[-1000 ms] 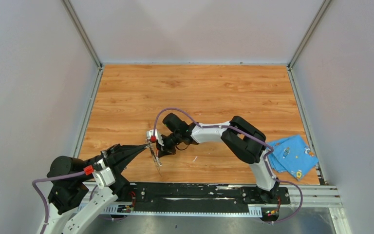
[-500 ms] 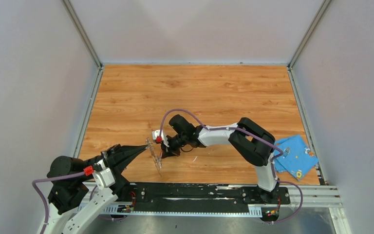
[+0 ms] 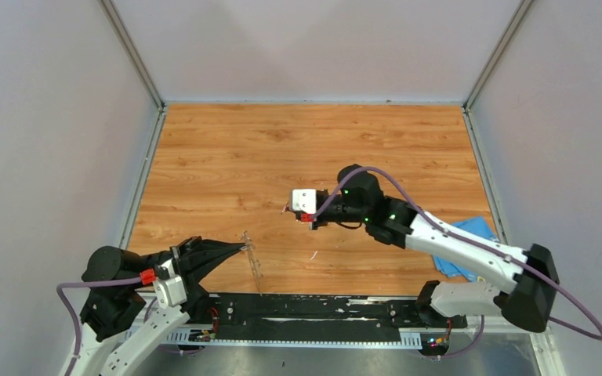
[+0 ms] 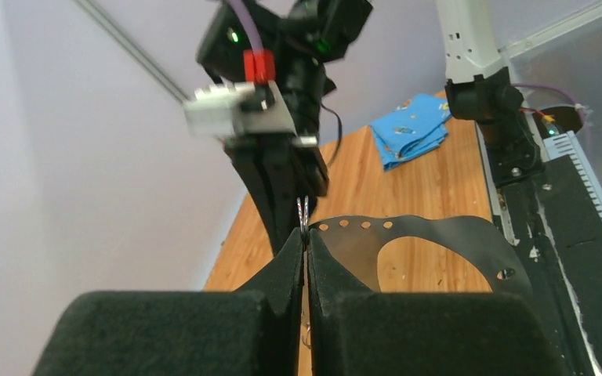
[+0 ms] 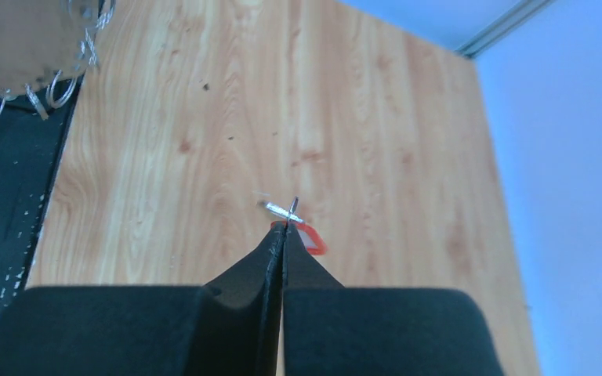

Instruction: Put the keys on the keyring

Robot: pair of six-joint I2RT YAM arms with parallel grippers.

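Observation:
My left gripper (image 3: pixel 242 248) (image 4: pixel 304 236) is shut on the keyring (image 3: pixel 252 261), held upright near the table's front edge. In the left wrist view the ring's broad, see-through plate with holes and a big curved cut-out shows beyond the fingertips. My right gripper (image 3: pixel 288 209) (image 5: pixel 284 225) hovers up and to the right of the ring, apart from it. It is shut on a key with a red head (image 5: pixel 314 240), and the key's metal blade (image 5: pixel 281 209) pokes out past the fingertips. The keyring's jagged looped rim (image 5: pixel 56 91) shows at the top left of the right wrist view.
A blue cloth (image 3: pixel 473 228) (image 4: pixel 410 129) lies at the table's right edge, partly behind the right arm. A thin white sliver (image 3: pixel 312 254) rests on the wood in front of the right gripper. The black base rail (image 3: pixel 321 307) runs along the near edge.
The right gripper has drawn back from the keyring, up and to the right, with the red key in it, and its elbow has swung right. The left gripper has shifted slightly, still holding the ring.

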